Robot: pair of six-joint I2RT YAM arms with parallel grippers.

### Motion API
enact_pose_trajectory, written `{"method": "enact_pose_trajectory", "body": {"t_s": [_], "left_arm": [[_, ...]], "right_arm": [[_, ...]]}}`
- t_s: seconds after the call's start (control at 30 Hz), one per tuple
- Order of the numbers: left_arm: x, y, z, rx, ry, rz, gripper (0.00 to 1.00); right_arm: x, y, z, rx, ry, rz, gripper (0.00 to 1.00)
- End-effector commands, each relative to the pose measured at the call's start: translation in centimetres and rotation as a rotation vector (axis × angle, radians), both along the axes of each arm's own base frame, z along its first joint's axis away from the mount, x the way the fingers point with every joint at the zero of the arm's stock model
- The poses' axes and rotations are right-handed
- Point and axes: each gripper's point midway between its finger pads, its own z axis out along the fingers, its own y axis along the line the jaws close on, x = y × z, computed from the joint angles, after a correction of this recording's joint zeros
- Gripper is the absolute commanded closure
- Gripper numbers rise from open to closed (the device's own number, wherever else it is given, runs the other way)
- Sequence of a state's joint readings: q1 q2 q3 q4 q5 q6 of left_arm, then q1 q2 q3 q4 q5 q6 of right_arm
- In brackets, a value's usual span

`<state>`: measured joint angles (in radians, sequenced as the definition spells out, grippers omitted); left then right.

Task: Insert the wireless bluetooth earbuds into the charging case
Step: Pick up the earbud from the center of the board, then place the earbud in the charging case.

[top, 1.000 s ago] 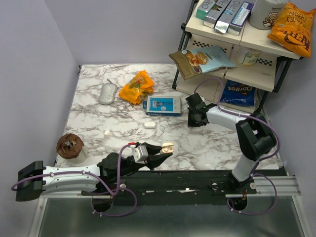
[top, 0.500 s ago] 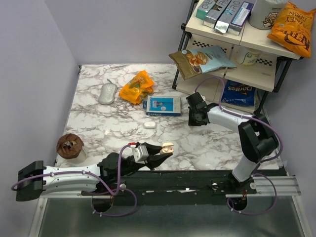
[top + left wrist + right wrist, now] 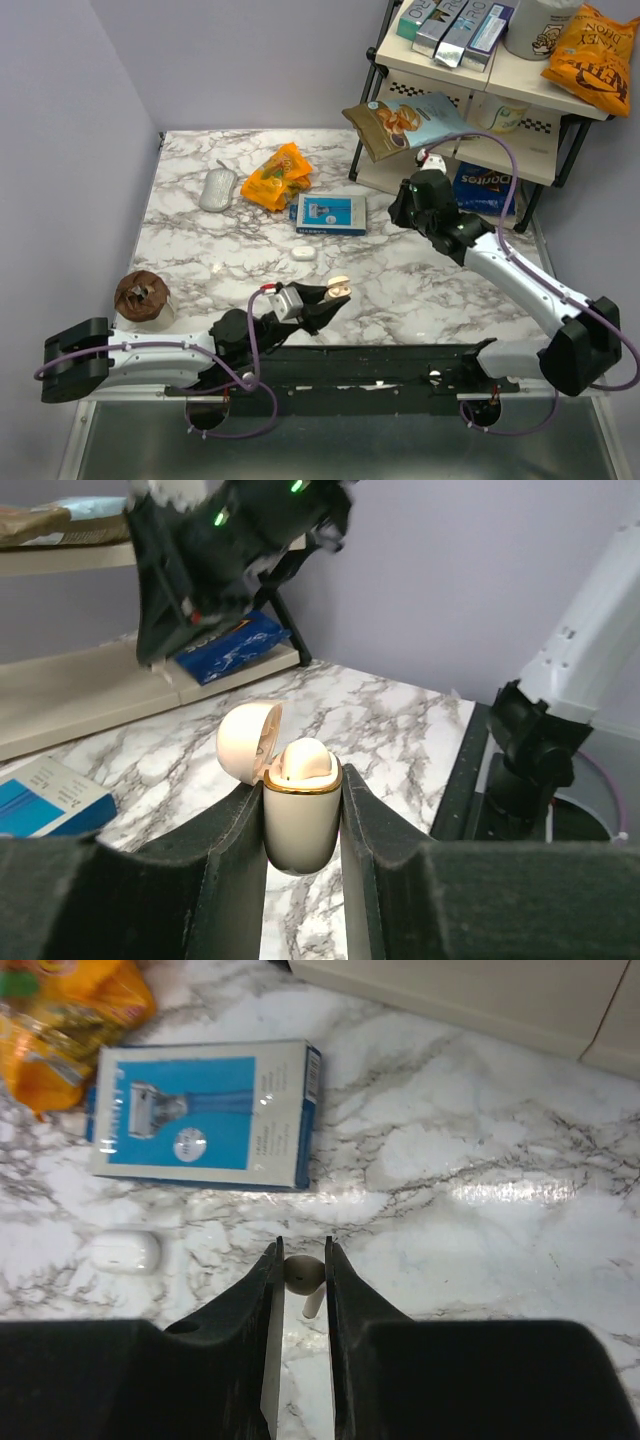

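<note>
My left gripper point(image 3: 333, 296) is shut on the charging case point(image 3: 297, 825), a cream pill-shaped shell with a gold rim, held upright over the table's near edge. Its lid point(image 3: 248, 738) is flipped open to the left, and one earbud point(image 3: 303, 760) sits in the opening. In the top view the case point(image 3: 340, 291) shows as a pale spot at the fingertips. My right gripper point(image 3: 302, 1250) is shut on a second cream earbud point(image 3: 302, 1272), pinched by its round head with the stem pointing down, above the marble. That gripper point(image 3: 403, 213) hangs near the shelf rack.
A blue-and-white box point(image 3: 331, 213) lies mid-table, with a small white pill-shaped object point(image 3: 303, 253) in front of it. An orange snack bag point(image 3: 277, 176) and a grey pouch point(image 3: 217, 188) sit behind. At the left edge is a small white bin with a brown liner point(image 3: 142, 295); a shelf rack point(image 3: 480, 100) stands at the right.
The right arm has stretched out and lifted, its gripper moving slightly right and back toward the shelf. The left arm has shifted a little forward with the open case.
</note>
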<state>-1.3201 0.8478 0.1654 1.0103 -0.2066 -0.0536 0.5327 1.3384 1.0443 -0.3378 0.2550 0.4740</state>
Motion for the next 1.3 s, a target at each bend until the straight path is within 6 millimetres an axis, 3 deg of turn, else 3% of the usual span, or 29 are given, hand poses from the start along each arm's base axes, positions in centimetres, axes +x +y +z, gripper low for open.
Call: {"method": "enact_pose_trajectory", "body": {"t_s": [0.0, 0.13, 0.33, 0.37, 0.4, 0.47, 0.6, 0.87, 1.27], "left_arm": [[2.3, 0.6, 3.0, -0.132, -0.002, 0.078, 1.00], [4.0, -0.4, 3.9, -0.156, 0.002, 0.052, 1.00], [6.3, -1.7, 6.1, -0.176, -0.043, 0.046, 1.00], [6.4, -2.0, 6.3, -0.176, -0.051, 0.035, 1.00], [6.8, -2.3, 6.8, -0.193, -0.046, 0.036, 1.00], [7.1, -2.7, 7.3, -0.205, -0.062, 0.006, 1.00], [8.1, -3.3, 8.9, -0.242, -0.099, -0.006, 1.00], [8.9, -3.5, 11.4, -0.304, -0.185, -0.020, 1.00], [8.0, -2.9, 14.0, -0.389, -0.325, -0.087, 1.00]], "right_arm": [[-0.2, 1.0, 6.3, 0.017, -0.205, 0.048, 1.00], [-1.9, 2.1, 11.3, 0.045, -0.356, 0.106, 0.99], [-4.4, 3.5, 17.0, 0.053, -0.559, 0.183, 1.00], [-5.1, 3.5, 18.8, 0.087, -0.618, 0.184, 0.99], [-5.4, 3.6, 19.0, 0.087, -0.638, 0.191, 1.00], [-6.5, 4.2, 21.1, 0.132, -0.717, 0.222, 1.00], [-8.4, 3.7, 24.0, 0.215, -0.844, 0.238, 1.00], [-10.6, 3.6, 25.8, 0.281, -0.998, 0.293, 1.00], [-13.6, 4.8, 25.2, 0.301, -1.017, 0.465, 0.99]]}}
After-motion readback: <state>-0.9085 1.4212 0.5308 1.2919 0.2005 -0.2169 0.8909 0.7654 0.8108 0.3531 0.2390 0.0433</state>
